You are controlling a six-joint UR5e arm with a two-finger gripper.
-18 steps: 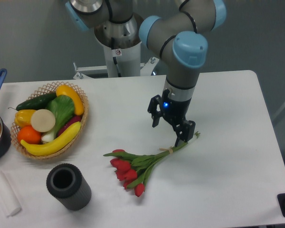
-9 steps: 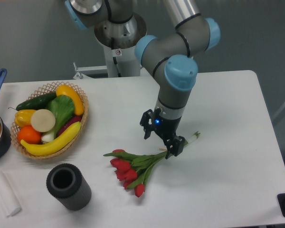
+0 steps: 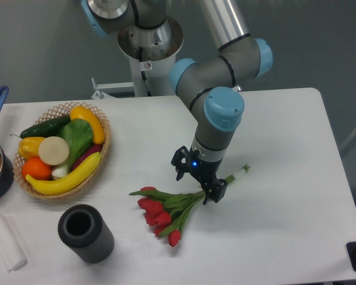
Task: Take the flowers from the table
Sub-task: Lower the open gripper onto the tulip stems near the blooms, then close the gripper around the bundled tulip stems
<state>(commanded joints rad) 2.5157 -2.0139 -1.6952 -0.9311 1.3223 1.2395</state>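
Shifted leftward, lower: gripper [image 3: 197,181], jaws spread, astride slender green stems of red-tuliped flowers [image 3: 169,211] on smooth white table [image 3: 285,178].

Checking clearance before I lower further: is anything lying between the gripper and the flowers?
No. In the fixed camera view the gripper hangs open right over the stems of the flowers, near the tie band, and nothing shows between them.

Grey arm [image 3: 216,62], blue joint caps
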